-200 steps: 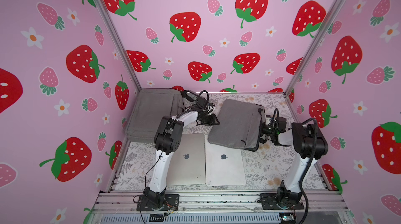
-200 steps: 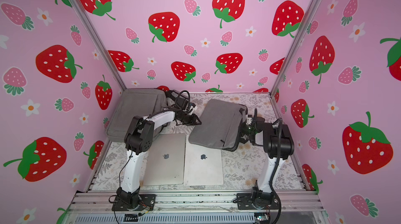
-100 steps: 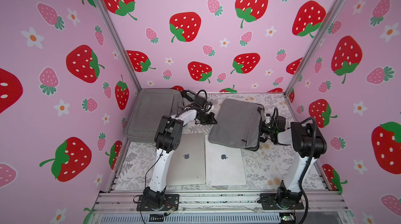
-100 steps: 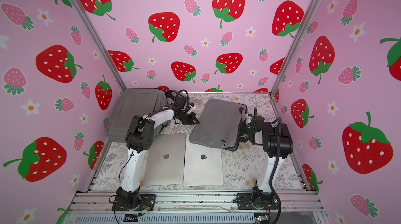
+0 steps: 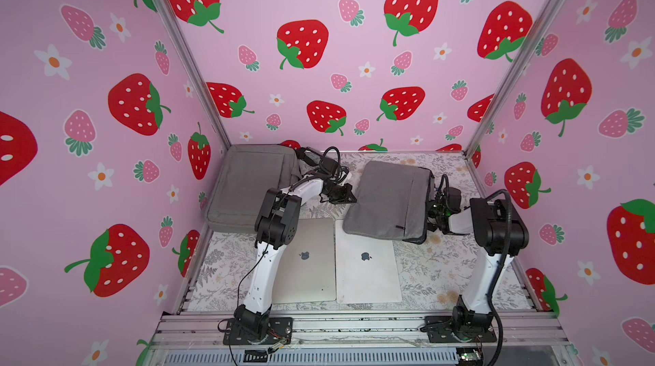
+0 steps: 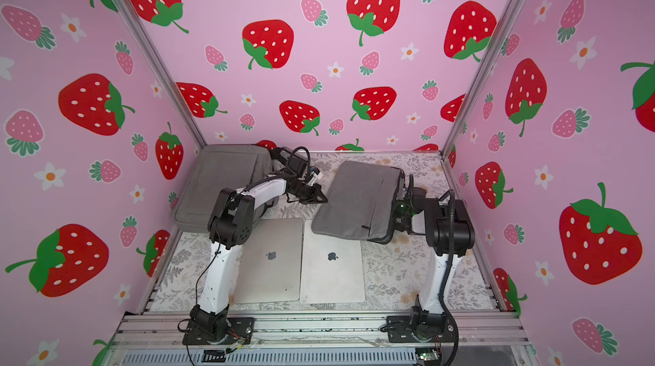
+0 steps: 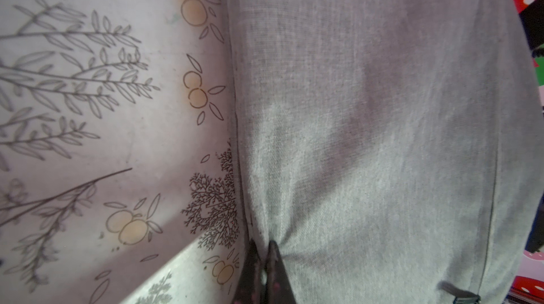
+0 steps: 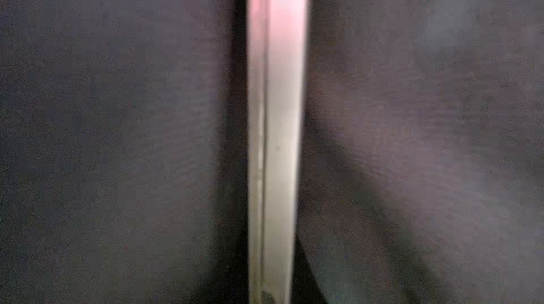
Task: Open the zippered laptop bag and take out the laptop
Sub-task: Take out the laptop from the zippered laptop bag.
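With our left gripper (image 7: 263,254) clamped tight on the middle laptop bag (image 5: 386,197), we should slide the laptop (image 8: 276,111) toward 3 o'clock; right gripper (image 5: 434,210) closure unclear.

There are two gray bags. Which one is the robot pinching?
The middle bag. The left gripper has its jaws shut on that bag's edge, puckering the cloth. The corner bag lies in the back corner, with nothing gripping it.

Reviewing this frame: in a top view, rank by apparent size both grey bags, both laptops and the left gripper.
1. The bag by the left wall and the bag between the arms: near equal, unranked; the left arm hides part of the first.
2. The silver laptop and the white laptop: alike.
3. The left gripper, smallest.
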Action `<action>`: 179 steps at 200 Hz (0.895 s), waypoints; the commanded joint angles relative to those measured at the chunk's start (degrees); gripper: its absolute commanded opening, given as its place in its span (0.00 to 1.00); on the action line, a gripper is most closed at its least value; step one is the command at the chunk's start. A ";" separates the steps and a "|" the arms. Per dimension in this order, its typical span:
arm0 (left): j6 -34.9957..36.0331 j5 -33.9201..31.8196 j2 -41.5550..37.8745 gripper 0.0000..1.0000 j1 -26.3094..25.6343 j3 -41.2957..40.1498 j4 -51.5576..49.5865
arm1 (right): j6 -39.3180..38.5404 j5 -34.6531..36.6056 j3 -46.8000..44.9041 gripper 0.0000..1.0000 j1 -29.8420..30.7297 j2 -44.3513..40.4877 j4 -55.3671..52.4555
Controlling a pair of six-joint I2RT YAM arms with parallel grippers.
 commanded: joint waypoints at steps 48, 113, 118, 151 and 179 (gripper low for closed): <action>-3.69 0.76 -7.95 0.00 2.56 -8.30 8.50 | -4.98 -2.38 -3.60 0.00 -1.90 -9.88 -3.33; -3.26 -2.61 -11.83 0.00 4.15 -8.19 8.09 | -9.55 -4.86 -6.35 0.00 -6.49 -17.41 -10.41; -3.26 -2.45 -12.04 0.00 4.33 -8.37 8.21 | -9.98 -5.07 -6.48 0.00 -6.79 -17.78 -10.90; -1.85 -2.69 -13.65 0.00 5.32 -7.99 5.76 | -11.69 -6.66 -7.23 0.00 -9.26 -19.64 -12.65; -1.88 -2.62 -15.47 0.00 6.80 -8.93 4.91 | -12.28 -7.95 -7.93 0.00 -11.45 -20.61 -13.39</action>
